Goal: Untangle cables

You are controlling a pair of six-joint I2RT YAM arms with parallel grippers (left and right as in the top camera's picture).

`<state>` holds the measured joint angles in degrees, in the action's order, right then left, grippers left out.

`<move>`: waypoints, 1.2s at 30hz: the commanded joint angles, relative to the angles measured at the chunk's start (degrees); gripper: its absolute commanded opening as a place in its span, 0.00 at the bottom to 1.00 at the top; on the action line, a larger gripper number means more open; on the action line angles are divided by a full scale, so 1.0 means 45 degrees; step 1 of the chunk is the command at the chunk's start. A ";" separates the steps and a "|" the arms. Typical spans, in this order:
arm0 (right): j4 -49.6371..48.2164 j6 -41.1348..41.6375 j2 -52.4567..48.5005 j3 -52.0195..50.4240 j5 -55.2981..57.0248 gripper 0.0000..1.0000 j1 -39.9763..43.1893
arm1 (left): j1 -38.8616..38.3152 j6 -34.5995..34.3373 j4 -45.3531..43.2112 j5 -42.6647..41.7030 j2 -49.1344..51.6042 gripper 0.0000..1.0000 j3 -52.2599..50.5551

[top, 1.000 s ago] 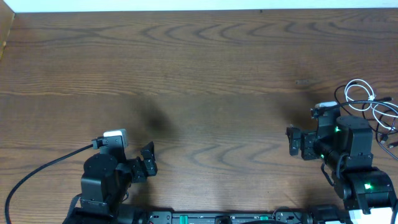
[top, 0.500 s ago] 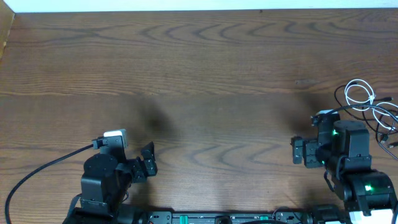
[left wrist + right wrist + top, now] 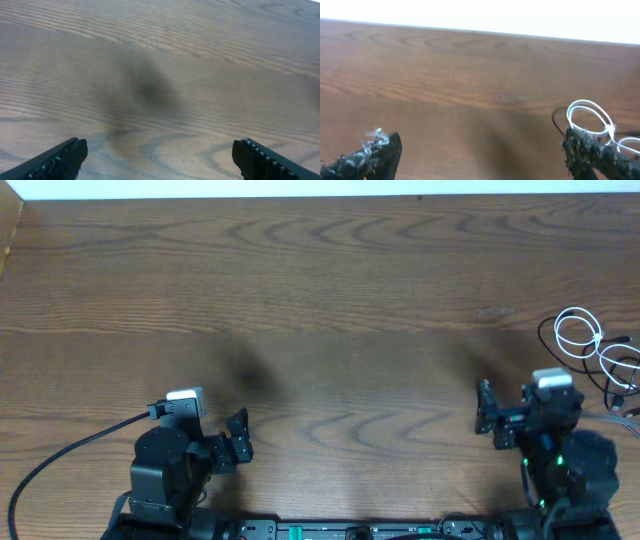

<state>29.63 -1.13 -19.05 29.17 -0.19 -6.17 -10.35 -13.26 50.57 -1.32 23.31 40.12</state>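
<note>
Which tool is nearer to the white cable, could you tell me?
Right. The right tool is close by, below and left of the white cable in the overhead view; the left tool is far off across the table, toward its other side.

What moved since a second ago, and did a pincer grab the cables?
The right pincer moved up, turning as it went, and a little to its right. More of the cables now shows in the overhead view. It took hold of nothing and let go of nothing. The left pincer and the cables stayed where they were, and both pincers stayed open and empty.
</note>
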 commanded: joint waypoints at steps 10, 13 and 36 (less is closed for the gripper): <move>-0.4687 -0.0155 0.4163 -0.4031 0.0000 0.99 -0.0257 | -0.0029 0.0121 -0.0015 0.0155 -0.0034 0.97 -0.0015; -0.6256 -0.0155 0.4167 -0.4881 0.0005 0.99 -0.0257 | -0.0029 0.0121 -0.0015 0.0155 -0.0034 0.97 -0.0015; -0.5629 -0.0151 0.4163 -0.6411 0.0107 0.99 -0.0243 | -0.0029 0.0121 -0.0015 0.0155 -0.0034 0.97 -0.0015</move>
<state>4.03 -1.13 -0.69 0.36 -0.16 -6.85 -10.35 -13.26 50.57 -1.30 23.35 39.99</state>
